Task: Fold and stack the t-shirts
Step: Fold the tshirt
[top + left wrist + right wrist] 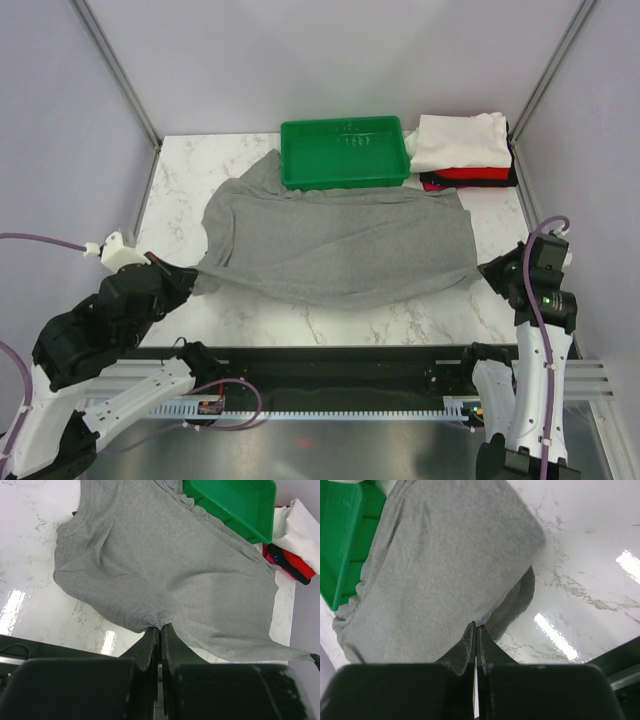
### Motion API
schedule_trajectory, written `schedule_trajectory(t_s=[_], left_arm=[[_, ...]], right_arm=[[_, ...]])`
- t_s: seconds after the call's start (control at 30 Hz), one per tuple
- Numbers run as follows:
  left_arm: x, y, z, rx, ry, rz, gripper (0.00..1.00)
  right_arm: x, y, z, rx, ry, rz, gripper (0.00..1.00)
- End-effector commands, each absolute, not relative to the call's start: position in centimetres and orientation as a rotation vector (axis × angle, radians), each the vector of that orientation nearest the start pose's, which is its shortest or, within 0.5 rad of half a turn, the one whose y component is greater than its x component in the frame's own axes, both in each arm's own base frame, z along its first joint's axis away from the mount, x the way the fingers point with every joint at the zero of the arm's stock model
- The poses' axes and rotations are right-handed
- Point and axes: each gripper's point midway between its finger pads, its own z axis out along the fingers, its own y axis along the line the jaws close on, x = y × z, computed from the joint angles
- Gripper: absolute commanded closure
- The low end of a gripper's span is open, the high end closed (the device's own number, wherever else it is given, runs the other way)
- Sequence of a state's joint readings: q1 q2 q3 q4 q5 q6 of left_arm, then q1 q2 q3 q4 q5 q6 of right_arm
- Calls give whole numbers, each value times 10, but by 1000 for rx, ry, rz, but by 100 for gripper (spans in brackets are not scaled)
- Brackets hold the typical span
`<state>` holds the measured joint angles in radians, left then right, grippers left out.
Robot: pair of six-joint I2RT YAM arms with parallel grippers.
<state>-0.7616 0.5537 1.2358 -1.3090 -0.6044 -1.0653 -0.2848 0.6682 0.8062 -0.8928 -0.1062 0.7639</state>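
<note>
A large heather-grey t-shirt (340, 240) is spread and pulled taut across the marble table, its far edge bunched against the green tray. My left gripper (190, 276) is shut on the shirt's near left corner; in the left wrist view the cloth (165, 565) puckers into the closed jaws (160, 626). At the near right corner my right gripper (486, 268) is shut on the cloth edge (475, 625), with the shirt (435, 565) stretching away from it. Folded t-shirts lie stacked at the back right: white (460, 140) on top, red (470, 173) and black (503, 181) beneath.
A green plastic tray (345, 176) stands at the back centre, touching the grey shirt's far edge. Bare marble table (420, 315) shows in front of the shirt. Grey walls and metal posts (118, 75) close in the table on three sides.
</note>
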Motion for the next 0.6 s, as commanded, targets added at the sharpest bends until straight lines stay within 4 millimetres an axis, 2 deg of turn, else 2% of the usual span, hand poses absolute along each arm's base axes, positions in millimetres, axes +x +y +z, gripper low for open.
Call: schedule_trajectory(t_s=[0.0, 0.1, 0.2, 0.27, 0.37, 0.43, 0.5, 0.57], left_arm=[[128, -17, 291, -543, 2056, -308, 98], [138, -25, 289, -426, 2094, -240, 98], [155, -33, 285, -344, 2107, -143, 98], [169, -48, 290, -293, 2083, -173, 98], [190, -68, 290, -198, 2090, -140, 98], [205, -81, 283, -122, 2133, -86, 98], [219, -92, 286, -71, 2131, -92, 98], [235, -98, 273, -48, 2190, -101, 98]], right_arm=[[201, -30, 200, 1166, 2001, 234, 100], [200, -46, 220, 1146, 1949, 130, 100], [203, -55, 226, 1144, 1923, 73, 100], [211, -56, 224, 1140, 1918, 82, 100], [219, -56, 212, 1158, 1927, 97, 100], [221, -60, 208, 1174, 1923, 82, 100], [227, -62, 203, 1182, 1934, 72, 100], [233, -64, 198, 1191, 1950, 67, 100]])
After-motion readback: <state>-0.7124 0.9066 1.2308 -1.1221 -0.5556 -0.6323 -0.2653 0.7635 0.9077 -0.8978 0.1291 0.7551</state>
